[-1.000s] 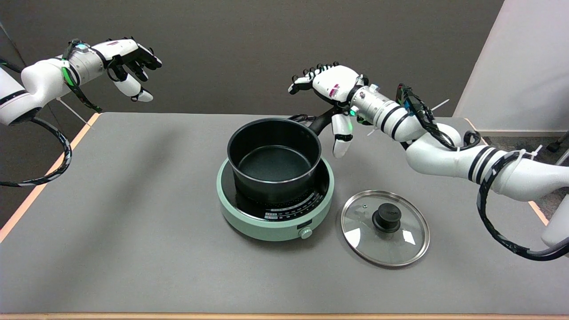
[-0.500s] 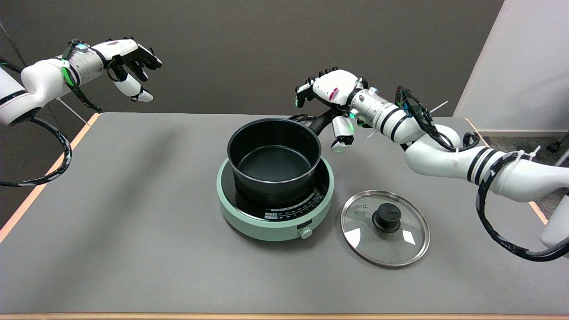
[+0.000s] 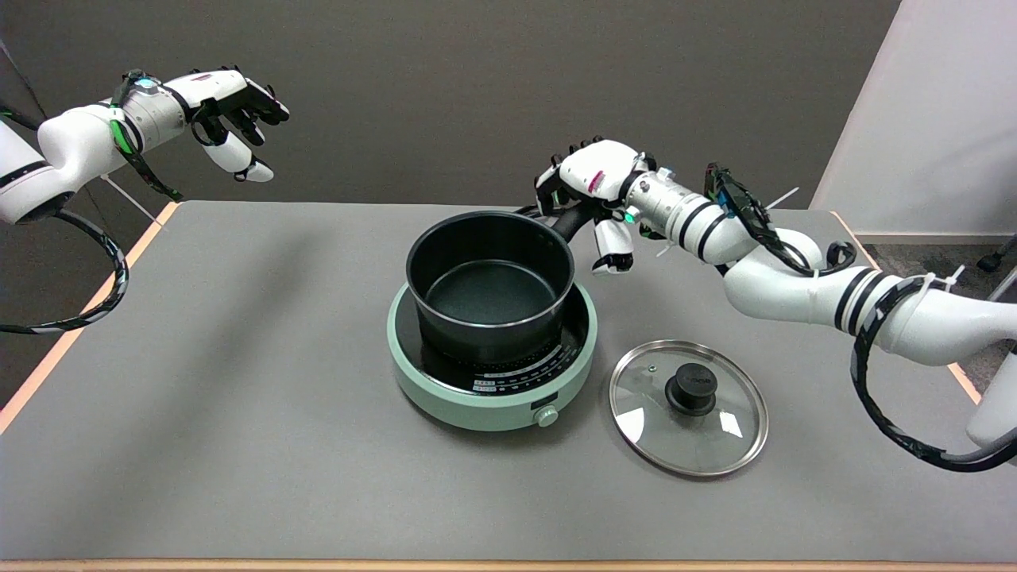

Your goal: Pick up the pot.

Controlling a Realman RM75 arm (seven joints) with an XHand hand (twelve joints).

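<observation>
Pot: the black saucepan sits on the green induction cooker — not lifted.
Hand: your right hand curls over its handle; grip unconfirmed.
Left: close, then lift.

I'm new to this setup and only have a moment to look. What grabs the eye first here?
The black pot sits mid-table on a mint-green cooktop, uncovered and empty. The right hand is at the pot's handle behind it, fingers curling over it. The glass lid lies flat on the table, right of the cooktop.
</observation>
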